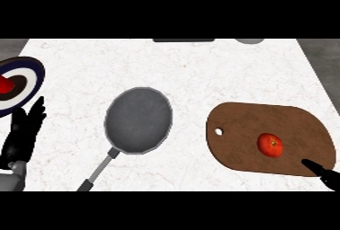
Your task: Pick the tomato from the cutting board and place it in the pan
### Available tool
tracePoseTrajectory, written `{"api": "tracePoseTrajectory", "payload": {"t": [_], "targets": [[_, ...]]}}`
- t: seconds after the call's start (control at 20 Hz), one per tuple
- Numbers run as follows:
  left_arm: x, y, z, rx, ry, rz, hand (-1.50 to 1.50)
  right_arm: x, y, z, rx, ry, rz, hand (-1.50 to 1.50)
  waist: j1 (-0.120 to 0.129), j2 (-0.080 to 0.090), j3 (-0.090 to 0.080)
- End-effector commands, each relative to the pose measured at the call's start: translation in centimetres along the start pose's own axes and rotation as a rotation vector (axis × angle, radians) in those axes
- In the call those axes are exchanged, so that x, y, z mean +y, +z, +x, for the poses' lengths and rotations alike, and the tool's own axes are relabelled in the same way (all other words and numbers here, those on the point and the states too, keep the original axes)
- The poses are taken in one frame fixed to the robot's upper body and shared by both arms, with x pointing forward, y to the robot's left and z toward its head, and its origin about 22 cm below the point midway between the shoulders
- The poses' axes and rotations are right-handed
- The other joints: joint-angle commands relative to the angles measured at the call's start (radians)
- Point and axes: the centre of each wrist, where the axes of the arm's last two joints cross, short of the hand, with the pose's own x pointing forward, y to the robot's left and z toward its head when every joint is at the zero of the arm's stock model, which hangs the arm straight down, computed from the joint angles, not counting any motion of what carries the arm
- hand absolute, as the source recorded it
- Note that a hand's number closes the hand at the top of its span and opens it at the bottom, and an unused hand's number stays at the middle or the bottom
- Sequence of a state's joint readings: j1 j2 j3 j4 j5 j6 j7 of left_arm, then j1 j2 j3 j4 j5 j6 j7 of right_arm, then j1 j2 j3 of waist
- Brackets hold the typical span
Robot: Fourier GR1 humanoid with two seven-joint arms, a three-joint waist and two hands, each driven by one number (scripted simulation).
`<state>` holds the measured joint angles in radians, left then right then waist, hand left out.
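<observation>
A red tomato [270,144] lies on the right half of a brown oval cutting board [239,134] at the right of the counter. A grey pan [138,119] sits in the middle, its handle [98,172] pointing toward the lower edge; nothing is inside it. My right hand [322,172] shows only as black fingers at the lower right corner, over the board's near edge and a short way below and right of the tomato, not touching it. My left hand [23,132] rests open at the left edge, fingers up.
A round plate [25,76] with dark and white rings and a red thing on it sits at the far left edge, just above my left hand. A dark object [184,40] and a grey one [249,40] lie at the counter's far edge.
</observation>
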<state>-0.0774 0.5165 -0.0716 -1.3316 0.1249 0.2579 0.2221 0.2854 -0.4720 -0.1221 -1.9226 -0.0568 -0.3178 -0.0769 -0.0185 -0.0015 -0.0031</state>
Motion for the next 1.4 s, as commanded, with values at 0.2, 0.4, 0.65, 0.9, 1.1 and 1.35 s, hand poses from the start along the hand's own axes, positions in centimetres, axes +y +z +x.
{"api": "tracePoseTrajectory", "payload": {"t": [0.2, 0.4, 0.65, 0.9, 1.1, 1.35], "targets": [[0.2, -0.3, 1.6, -0.034, -0.024, -0.031, 0.00, -2.6, -2.9, 5.3, 0.213, 0.473, 0.229, -1.50, 0.041, 0.006, -0.004], [-1.0, -0.5, 0.8, -0.039, -0.025, -0.039, 0.00, -1.3, -4.0, 7.8, 0.324, 0.640, 0.349, -1.50, 0.052, 0.010, -0.003], [0.1, -2.1, 2.8, -0.051, -0.017, -0.043, 0.00, 2.0, -5.2, 10.0, 0.414, 0.758, 0.453, -1.50, 0.056, 0.010, 0.000], [0.0, -1.5, 1.2, -0.038, -0.013, -0.057, 0.00, 7.1, -5.1, 9.7, 0.481, 0.813, 0.550, -1.50, 0.056, 0.007, 0.002], [-0.6, -0.1, 0.2, 0.001, -0.007, -0.036, 0.00, 9.5, -4.6, 7.6, 0.498, 0.815, 0.586, -1.50, 0.031, 0.002, 0.003], [-1.7, -0.4, 0.9, -0.010, -0.002, -0.036, 0.00, 10.2, -3.7, 4.5, 0.528, 0.872, 0.593, -1.50, 0.023, 0.002, 0.003]]}}
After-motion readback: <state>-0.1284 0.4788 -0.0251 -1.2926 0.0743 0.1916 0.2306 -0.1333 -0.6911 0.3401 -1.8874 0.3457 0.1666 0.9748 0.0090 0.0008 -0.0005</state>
